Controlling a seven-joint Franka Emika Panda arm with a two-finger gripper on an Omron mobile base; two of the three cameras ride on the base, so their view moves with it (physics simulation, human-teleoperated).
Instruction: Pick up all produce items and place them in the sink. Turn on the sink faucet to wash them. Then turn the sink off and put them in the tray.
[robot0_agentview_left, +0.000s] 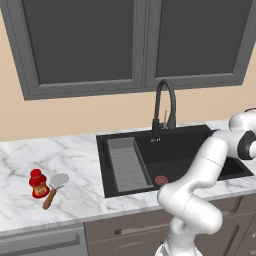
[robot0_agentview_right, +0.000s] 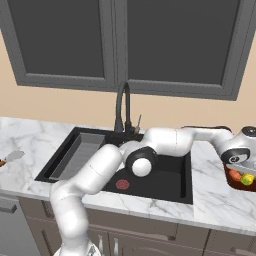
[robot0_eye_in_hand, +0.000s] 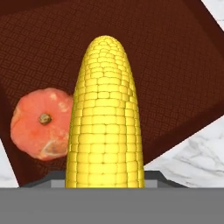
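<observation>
**Corn Hangs Over the Tray as Washing Job Nears Its End**

Seen from the hand, a yellow corn cob (robot0_eye_in_hand: 105, 118) stands up between the half-open fingers of the claw (robot0_eye_in_hand: 105, 186), which appears to be gripping its lower end; the fingertips themselves are hidden behind the cob. Just beyond it lies the dark reddish-brown tray (robot0_eye_in_hand: 175, 78), its woven floor under the cob, with the orange-red vegetable (robot0_eye_in_hand: 41, 122) already resting inside, to the cob's left in this view and apart from it. Pale marble table (robot0_eye_in_hand: 197, 153) shows past the tray's corner.

From the right of the base, the white arm reaches across the black sink (robot0_agentview_right: 165, 182) to the far right, where the vegetable sits in the tray and the cob is held above it. Behind the basin the black tap (robot0_agentview_right: 122, 107) stands with no water seen running. On the far left of the table a red bottle (robot0_agentview_left: 38, 183) and a spatula (robot0_agentview_left: 55, 187) lie untouched.

The final step looks to be in hand: putting the last washed item down. The next move likely calls for lowering the cob onto bare tray floor, clear of the vegetable, then opening the claw.
</observation>
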